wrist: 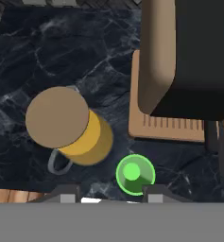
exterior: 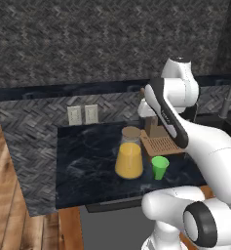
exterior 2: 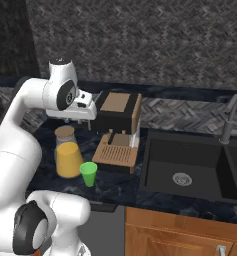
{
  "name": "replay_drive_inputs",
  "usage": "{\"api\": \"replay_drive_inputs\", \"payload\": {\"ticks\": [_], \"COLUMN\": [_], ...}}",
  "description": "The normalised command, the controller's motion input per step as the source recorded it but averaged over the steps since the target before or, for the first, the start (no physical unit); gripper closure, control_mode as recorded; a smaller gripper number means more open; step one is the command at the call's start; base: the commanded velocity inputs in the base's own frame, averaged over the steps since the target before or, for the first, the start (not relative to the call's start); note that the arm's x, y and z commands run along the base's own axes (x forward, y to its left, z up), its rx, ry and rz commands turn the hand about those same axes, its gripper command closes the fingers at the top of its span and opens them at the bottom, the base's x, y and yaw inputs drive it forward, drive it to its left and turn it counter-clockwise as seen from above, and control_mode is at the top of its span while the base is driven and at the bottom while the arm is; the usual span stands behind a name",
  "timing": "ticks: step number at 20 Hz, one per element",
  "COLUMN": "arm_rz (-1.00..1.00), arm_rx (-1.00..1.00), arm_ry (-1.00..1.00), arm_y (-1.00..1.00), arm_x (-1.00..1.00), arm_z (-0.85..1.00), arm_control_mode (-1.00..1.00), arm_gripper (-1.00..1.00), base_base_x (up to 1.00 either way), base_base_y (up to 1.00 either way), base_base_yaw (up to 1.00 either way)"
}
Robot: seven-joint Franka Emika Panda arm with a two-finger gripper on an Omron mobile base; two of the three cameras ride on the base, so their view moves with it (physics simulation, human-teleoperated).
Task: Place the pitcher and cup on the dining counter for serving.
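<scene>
Pitcher (exterior: 129, 158), a clear glass vessel of orange liquid with a round tan cork lid and a thin handle, stands upright on the dark marbled worktop (exterior: 87, 161), which also carries the sink and coffee machine. In the hand view its lid (wrist: 57, 117) sits at about 9 o'clock from frame centre, with the handle (wrist: 59, 164) toward 7 o'clock.

The small bright green tapered plastic cup (exterior: 160, 167) stands upright just beside the pitcher, apart from it, at 6 o'clock in the hand view. The brown boxy coffee machine (exterior 2: 119, 131) with its slatted tray stands near both, at 2 o'clock. A black sink basin (exterior 2: 185, 170) lies farther along the same worktop.

The gripper (wrist: 108, 197) hangs above the two vessels, looking down on them. Only the finger tips (wrist: 69, 194) show at the frame's bottom edge; they appear to stand apart with nothing between them, though the view is too cropped to be certain.

Progress assessment: neither vessel has been lifted. Both remain on the worktop beside the coffee machine. Transfer of pitcher and cup to the dining counter is wholly outstanding.
</scene>
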Motion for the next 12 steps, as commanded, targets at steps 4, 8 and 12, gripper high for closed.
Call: {"api": "replay_drive_inputs", "payload": {"ticks": [4, 8, 12], "arm_rz": [0.0, 0.0, 0.0], "arm_rx": [-0.02, -0.04, 0.0], "arm_ry": [-0.04, 0.09, 0.06], "arm_y": [0.41, 0.98, 0.96], "arm_x": [-0.22, -0.34, -0.32], "arm_z": [-0.08, -0.59, -0.74], "arm_control_mode": [-1.0, -1.0, -1.0], "arm_gripper": [-1.0, -1.0, -1.0], "base_base_x": [0.0, 0.0, 0.0], "base_base_y": [0.0, 0.0, 0.0], "base_base_yaw": [0.0, 0.0, 0.0]}}
